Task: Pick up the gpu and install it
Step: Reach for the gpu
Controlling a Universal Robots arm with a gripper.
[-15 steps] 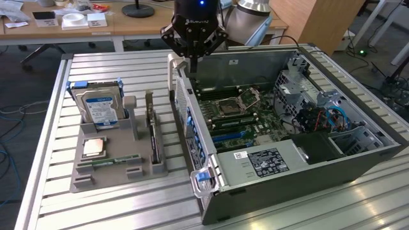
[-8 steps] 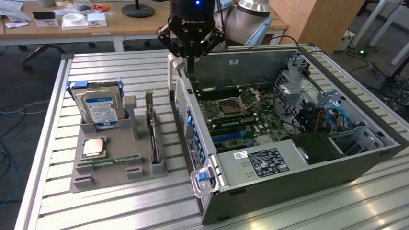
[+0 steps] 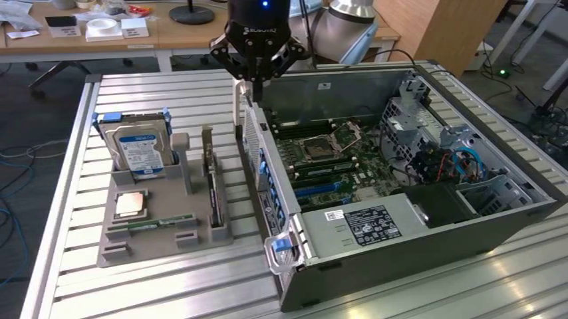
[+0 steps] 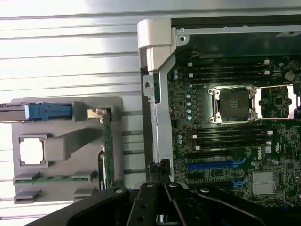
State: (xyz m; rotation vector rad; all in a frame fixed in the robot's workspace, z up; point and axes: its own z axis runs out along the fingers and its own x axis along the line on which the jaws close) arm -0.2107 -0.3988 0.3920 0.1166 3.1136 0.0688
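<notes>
The end effector (image 3: 249,90) is hanging pinched shut and empty over the computer case's side wall (image 3: 253,143). The graphics card (image 3: 212,189) is standing edge-on in the grey holder (image 3: 146,251) on the counter (image 3: 159,93), beside the case. Likely risk: in descending here, the closed fingers would be striking the wall rather than straddling the card.

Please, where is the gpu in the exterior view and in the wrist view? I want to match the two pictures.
Exterior view: the gpu stands on edge in the gray holder, on the side nearest the computer case, toward the exterior view's left.
Wrist view: the gpu is a narrow strip along the holder's edge that faces the case wall.
Shared landmark: the CPU socket on the motherboard.
</notes>
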